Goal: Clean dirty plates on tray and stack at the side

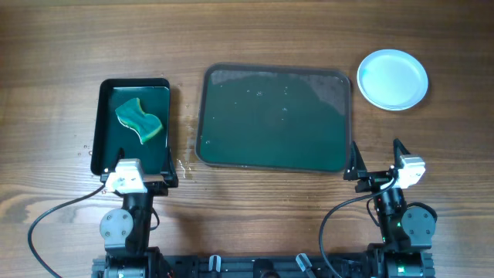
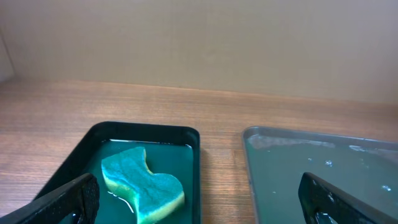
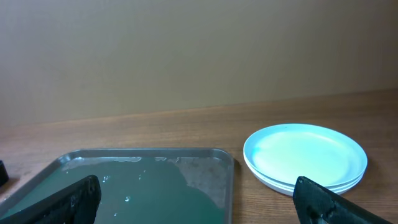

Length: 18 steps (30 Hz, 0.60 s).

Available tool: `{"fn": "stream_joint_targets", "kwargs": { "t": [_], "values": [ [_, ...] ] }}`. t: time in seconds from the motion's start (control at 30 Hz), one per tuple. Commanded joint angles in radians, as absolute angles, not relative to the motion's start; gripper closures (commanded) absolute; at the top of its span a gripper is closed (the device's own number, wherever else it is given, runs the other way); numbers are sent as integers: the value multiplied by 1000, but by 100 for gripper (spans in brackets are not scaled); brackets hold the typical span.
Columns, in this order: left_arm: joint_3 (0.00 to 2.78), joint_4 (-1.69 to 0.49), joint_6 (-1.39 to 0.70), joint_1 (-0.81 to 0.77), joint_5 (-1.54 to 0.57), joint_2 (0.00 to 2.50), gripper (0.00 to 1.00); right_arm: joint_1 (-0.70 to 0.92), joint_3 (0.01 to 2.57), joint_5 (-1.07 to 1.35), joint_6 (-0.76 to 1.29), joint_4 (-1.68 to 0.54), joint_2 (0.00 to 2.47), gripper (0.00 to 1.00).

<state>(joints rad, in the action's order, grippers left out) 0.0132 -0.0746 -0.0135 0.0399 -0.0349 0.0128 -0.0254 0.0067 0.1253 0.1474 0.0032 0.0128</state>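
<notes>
- Overhead: dark green tray [image 1: 270,131] mid-table, surface wet with a few droplets
- Overhead: stack of white plates [image 1: 392,79] on the wooden table [image 1: 247,35], off the green tray's far right corner, near it but not touching
- Overhead: black tray [image 1: 99,131] left of the green one with a gap between; sponge [image 1: 140,120] lying inside, teal top, yellow edge
- Overhead: left gripper [image 1: 137,171] at the black tray's near edge, released, fingers spread wide, nothing between them
- Overhead: right gripper [image 1: 376,158] just beside the green tray's near right corner, also released and empty
- Left wrist: both fingertips at the bottom corners, far apart; sponge sitting in shallow water in the black tray, green tray's wet corner on the right
- Right wrist: fingertips again at the bottom corners, wide apart; plates stacked neatly right of the tray's far corner, top one plain white, at least two rims visible, exact count not clear
</notes>
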Motion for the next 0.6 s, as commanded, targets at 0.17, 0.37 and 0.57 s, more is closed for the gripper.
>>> {"fn": "stream_joint_targets", "kwargs": {
  "t": [0.17, 0.37, 0.57],
  "values": [
    [6, -76, 22, 35, -25, 3, 0, -31, 5, 110, 138, 6, 7, 0],
    [6, -76, 22, 35, -25, 3, 0, -31, 5, 110, 138, 6, 7, 0],
    [6, -76, 22, 35, -25, 3, 0, -31, 5, 110, 138, 6, 7, 0]
  ]
}}
